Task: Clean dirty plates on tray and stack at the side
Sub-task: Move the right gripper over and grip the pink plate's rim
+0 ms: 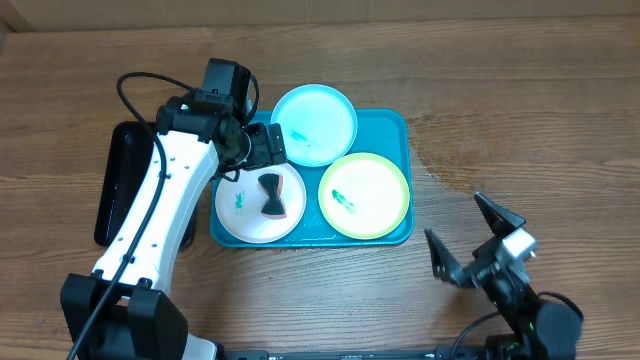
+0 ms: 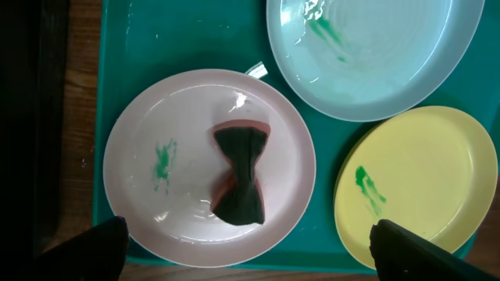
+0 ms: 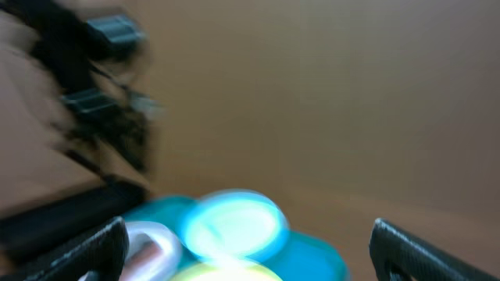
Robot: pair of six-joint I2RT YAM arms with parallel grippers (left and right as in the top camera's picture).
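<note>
A: Whereabouts of the tray [image 1: 396, 128]?
B: Middle of the overhead frame, flat on the wooden table [image 1: 520, 100]. Carries all three plates, side by side, none stacked.
A: Placement of each?
B: White plate [image 1: 248, 222] at the tray's lower left, light blue plate [image 1: 314, 124] at the top, yellow plate [image 1: 364, 195] with a green rim at the lower right. Blue and yellow rims very close in the left wrist view; touching or not, cannot tell.
A: Dirty?
B: Yes. A green smear [image 2: 162, 165] on the left half of the white plate, another on the blue, another on the yellow.
A: Anything lying on them?
B: A dark sponge [image 2: 241, 176] with a reddish edge, pinched in the middle like a bow tie, resting on the white plate just right of its centre.
A: State of the left gripper [image 1: 268, 148]?
B: Hangs over the tray's upper left part, between white and blue plates in the overhead frame. Spread wide, with fingertips [image 2: 86, 254] at the two bottom corners of the wrist frame. Grips nothing; clear of the sponge.
A: And the right gripper [image 1: 468, 236]?
B: Lower right of the overhead frame, above bare wood, just off the tray's right edge. Also spread wide, holding nothing. Own wrist view too blurred for more than smudges of plates and tray along the bottom edge.
A: Anything else?
B: A black tray [image 1: 118, 185] at the left of the frame, just beside the turquoise one, partly hidden under the left arm [image 1: 160, 200].
</note>
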